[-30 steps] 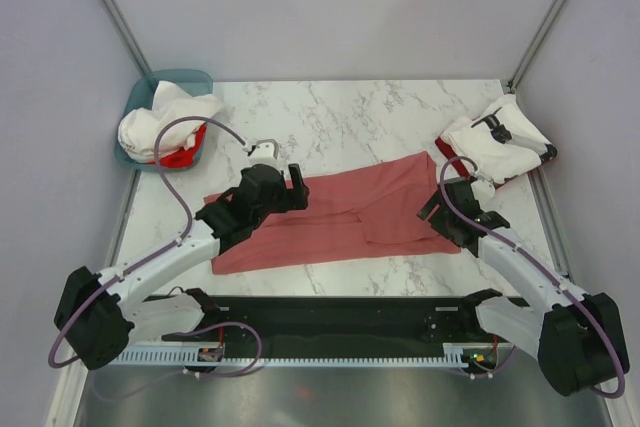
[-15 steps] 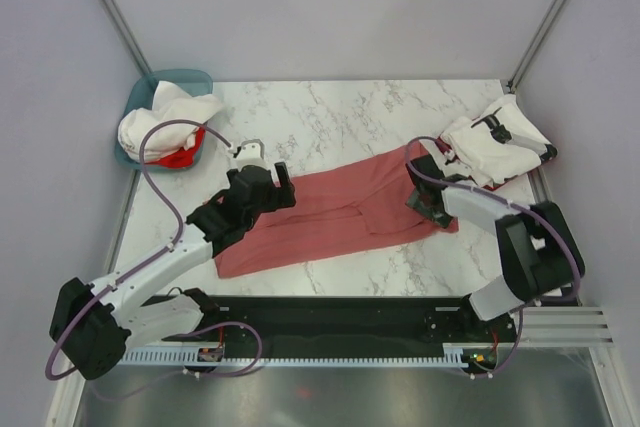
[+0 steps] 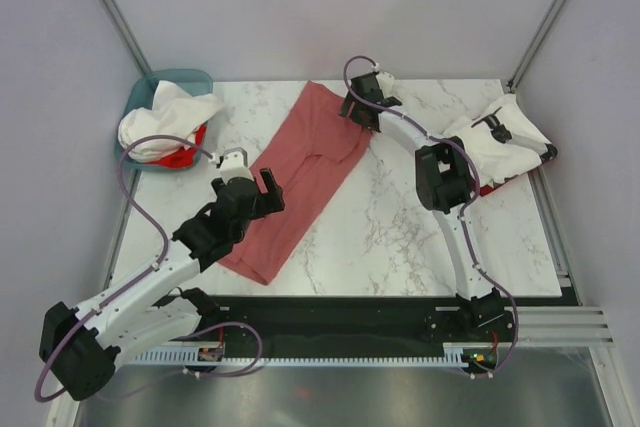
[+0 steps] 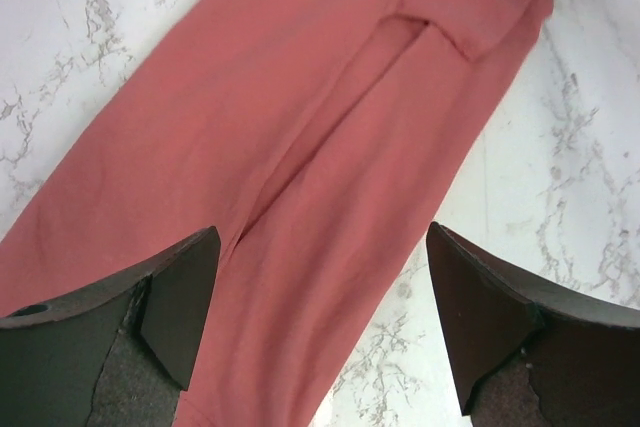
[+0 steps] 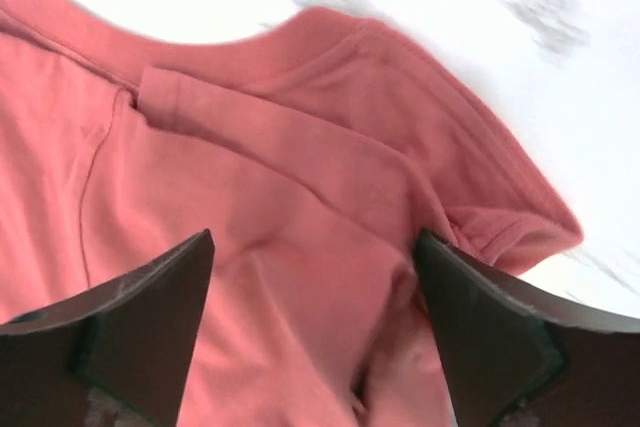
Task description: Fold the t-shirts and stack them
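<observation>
The salmon-red t-shirt [image 3: 300,172], folded into a long strip, lies diagonally from the far middle of the table down to the near left. My left gripper [image 3: 255,175] is open and hovers over its left edge; in the left wrist view the jaws [image 4: 320,247] stand wide apart above the cloth [image 4: 330,127]. My right gripper [image 3: 360,99] is stretched out to the far end of the strip. In the right wrist view its jaws [image 5: 312,247] are open, with the sleeve end of the shirt [image 5: 300,177] between them.
A teal basket [image 3: 190,78] at the far left holds white [image 3: 160,117] and red [image 3: 185,155] shirts. A stack of folded white shirts [image 3: 500,137] with a black mark, on top of red ones, lies at the far right. The enclosure walls stand close on both sides.
The right arm swung from the right side to the far middle, taking the shirt's right end with it. The shirt turned from lying crosswise to diagonal. The left gripper shifted slightly to the left.
</observation>
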Robot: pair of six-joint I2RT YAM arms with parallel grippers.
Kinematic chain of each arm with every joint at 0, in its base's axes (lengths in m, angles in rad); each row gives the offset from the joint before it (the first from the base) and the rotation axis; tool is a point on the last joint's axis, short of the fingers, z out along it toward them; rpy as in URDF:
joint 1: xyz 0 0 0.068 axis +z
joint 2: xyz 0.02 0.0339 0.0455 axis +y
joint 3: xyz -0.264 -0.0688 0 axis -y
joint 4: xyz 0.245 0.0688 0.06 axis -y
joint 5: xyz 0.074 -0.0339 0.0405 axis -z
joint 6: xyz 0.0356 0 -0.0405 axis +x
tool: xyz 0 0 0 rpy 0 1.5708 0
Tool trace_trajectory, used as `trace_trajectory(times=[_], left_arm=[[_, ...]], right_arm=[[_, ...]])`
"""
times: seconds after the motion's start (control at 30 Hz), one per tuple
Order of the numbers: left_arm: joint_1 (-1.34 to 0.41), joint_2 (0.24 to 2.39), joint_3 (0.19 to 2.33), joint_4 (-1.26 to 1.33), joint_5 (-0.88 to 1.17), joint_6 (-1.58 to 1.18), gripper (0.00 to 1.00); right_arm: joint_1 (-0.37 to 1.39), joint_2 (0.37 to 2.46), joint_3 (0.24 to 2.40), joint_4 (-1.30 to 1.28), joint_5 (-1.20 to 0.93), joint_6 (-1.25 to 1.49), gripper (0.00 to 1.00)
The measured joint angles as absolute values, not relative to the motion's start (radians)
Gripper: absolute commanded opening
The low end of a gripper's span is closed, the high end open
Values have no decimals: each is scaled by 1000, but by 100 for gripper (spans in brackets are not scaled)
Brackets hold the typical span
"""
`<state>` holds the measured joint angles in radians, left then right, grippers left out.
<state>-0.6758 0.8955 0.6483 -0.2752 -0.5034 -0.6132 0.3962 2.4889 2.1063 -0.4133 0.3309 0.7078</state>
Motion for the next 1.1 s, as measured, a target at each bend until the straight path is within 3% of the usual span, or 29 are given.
trace_trajectory(times=[0.13, 0.43, 0.7, 0.87, 1.1], left_arm=[[-675, 965, 648, -276, -482, -609, 91], [-677, 1025, 656, -220, -327, -544, 82], [-775, 1287, 762, -255, -205, -445, 72], [-886, 1442, 874, -313, -217, -395, 63], [-957, 1569, 959, -398, -309, -374, 63]], right_arm=[[397, 2518, 2156, -372, 241, 655, 98], [416, 2057, 1571, -337, 215, 589, 98], [410, 1678, 1151, -245, 215, 615, 93], [397, 1639, 975, -189, 178, 652, 92], [384, 1633, 936, -136, 114, 673, 93]])
